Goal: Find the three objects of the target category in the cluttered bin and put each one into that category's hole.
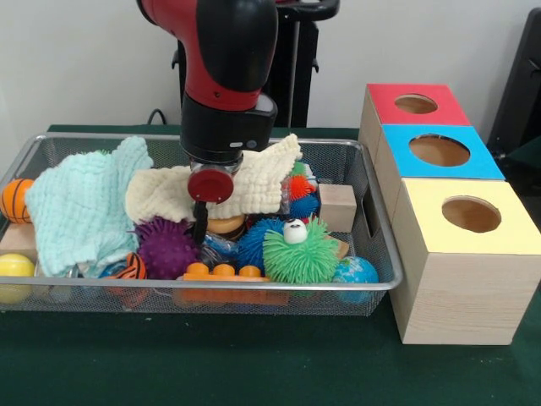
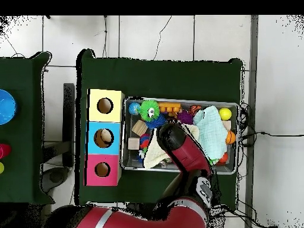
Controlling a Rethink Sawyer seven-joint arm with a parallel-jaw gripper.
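The silver wire-mesh bin (image 1: pixel 101 136) is packed with toys and cloths; it also shows in the overhead view (image 2: pixel 178 100). My gripper (image 1: pixel 202 230) is lowered into the bin's middle, just under a cream cloth (image 1: pixel 249 182). It sits between a purple spiky ball (image 1: pixel 165 248) and a round yellow-orange toy (image 1: pixel 226 224). Its grasp is hidden by clutter. In the overhead view the arm (image 2: pixel 178 148) covers it. The blue-topped box's hole (image 1: pixel 439 150) lies right of the bin, apart from the gripper, and shows in the overhead view (image 2: pixel 103 138).
The bin also holds a mint cloth (image 1: pixel 84 203), a green spiky ball (image 1: pixel 300 249), a blue spiky ball (image 1: pixel 258 241), a globe ball (image 1: pixel 355 272), an orange brick (image 1: pixel 224 272) and a wooden cube (image 1: pixel 336 207). The red-topped box (image 1: pixel 414 103) and yellow-topped box (image 1: pixel 472 214) flank the blue one.
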